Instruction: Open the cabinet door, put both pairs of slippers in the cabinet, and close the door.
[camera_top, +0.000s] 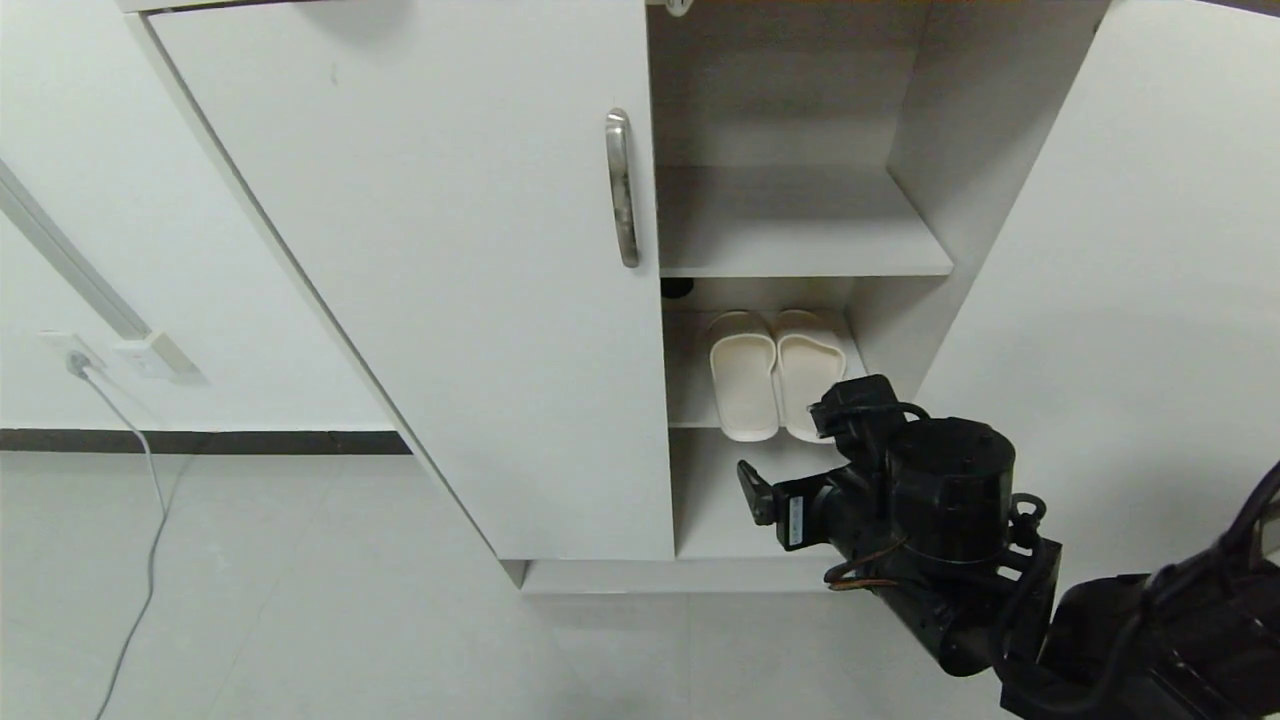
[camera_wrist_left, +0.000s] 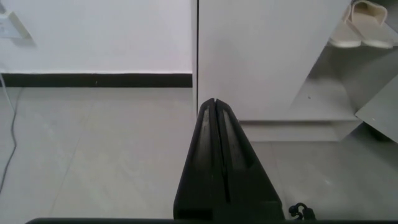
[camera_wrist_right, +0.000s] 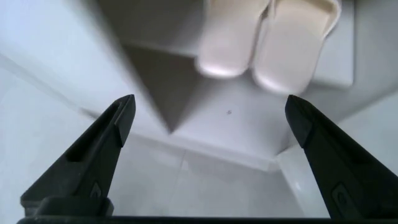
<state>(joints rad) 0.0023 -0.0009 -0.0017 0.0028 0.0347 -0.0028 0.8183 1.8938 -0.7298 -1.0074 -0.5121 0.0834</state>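
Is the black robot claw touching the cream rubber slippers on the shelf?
Apart. Right wrist view: the right gripper hangs open short of the cream rubber slippers, a clear gap between.

We see the slippers (camera_top: 775, 372) only in part. The right gripper (camera_top: 795, 445) covers the near tip of the one at three o'clock, and the right wrist view's edge cuts off their blurred far ends. At their eleven o'clock a dark thing (camera_top: 677, 288), half behind the door (camera_top: 420, 270), is beyond telling. The cable (camera_top: 150, 520) runs off at seven o'clock.
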